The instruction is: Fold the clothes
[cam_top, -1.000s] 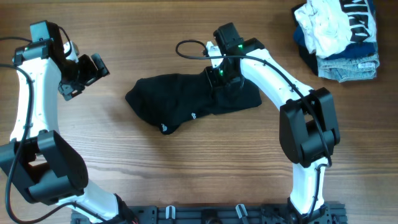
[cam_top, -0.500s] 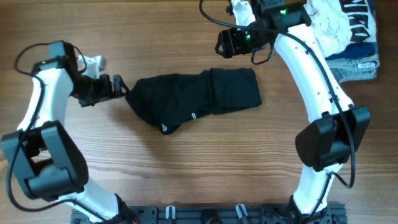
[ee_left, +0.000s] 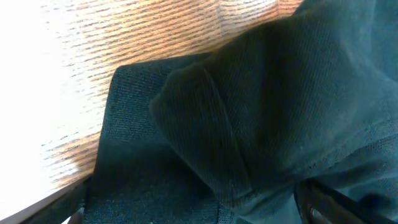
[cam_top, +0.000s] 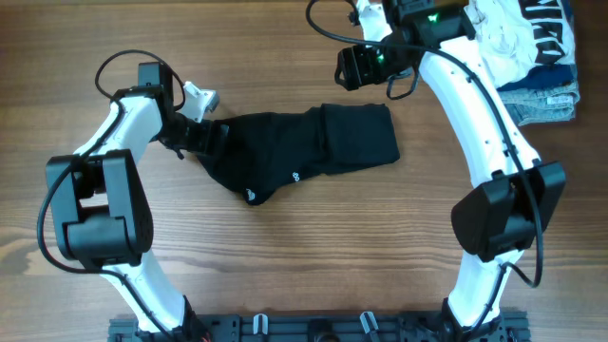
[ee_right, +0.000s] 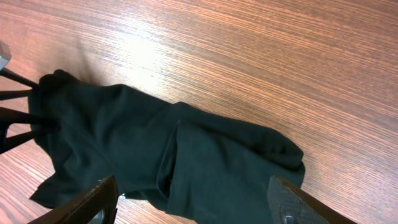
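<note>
Overhead: the black garment (cam_top: 313,147) lies mid-table, with the left gripper (cam_top: 211,141) at its left edge and the right gripper (cam_top: 350,66) held apart.
Left wrist: jaws seemingly spread over cloth; best to bite the hem deep.
Right wrist: fingers (ee_right: 102,198) open, empty.

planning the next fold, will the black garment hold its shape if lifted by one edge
Probably not: the black garment lies in soft creases, so it likely droops. Its thin knit looks light. Pushed, it would probably bunch, not slide.
</note>
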Controlling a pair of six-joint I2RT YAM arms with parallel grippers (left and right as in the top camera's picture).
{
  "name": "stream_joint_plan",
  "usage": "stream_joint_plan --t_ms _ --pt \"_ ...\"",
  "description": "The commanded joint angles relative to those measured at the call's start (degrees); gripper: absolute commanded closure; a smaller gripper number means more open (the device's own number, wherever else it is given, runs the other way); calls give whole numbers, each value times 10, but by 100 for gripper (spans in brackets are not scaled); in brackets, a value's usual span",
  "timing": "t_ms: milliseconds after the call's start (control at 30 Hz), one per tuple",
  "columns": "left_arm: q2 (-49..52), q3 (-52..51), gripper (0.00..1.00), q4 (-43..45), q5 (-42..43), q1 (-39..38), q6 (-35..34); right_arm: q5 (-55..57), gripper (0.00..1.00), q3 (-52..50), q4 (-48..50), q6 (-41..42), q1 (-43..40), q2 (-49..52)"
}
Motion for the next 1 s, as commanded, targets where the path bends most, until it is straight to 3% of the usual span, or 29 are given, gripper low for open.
stream_joint_plan --t_ms 0,133,200,267,400,533,733,967 --pt "30 -11 0 -38 47 -5 -39 11 23 5 3 -10 -6 -3" --pt "30 -11 17 -106 162 -7 -40 10 24 5 12 -7 -6 -3" --pt "30 -11 51 -141 185 -7 -40 10 26 5 15 -5 -6 -3" --pt "30 -11 96 -159 184 -7 -40 10 27 5 15 -5 -6 -3" --pt "28 -4 96 -162 143 23 -108 10 30 0 15 10 -6 -3" --pt "9 28 96 -180 106 71 -117 3 33 -11 13 20 -6 2" --pt "-54 70 96 -177 8 119 -141 -50 51 -11 -5 20 -4 31" --pt "-66 113 96 -205 -56 141 -186 -57 62 -11 -14 19 -3 41"
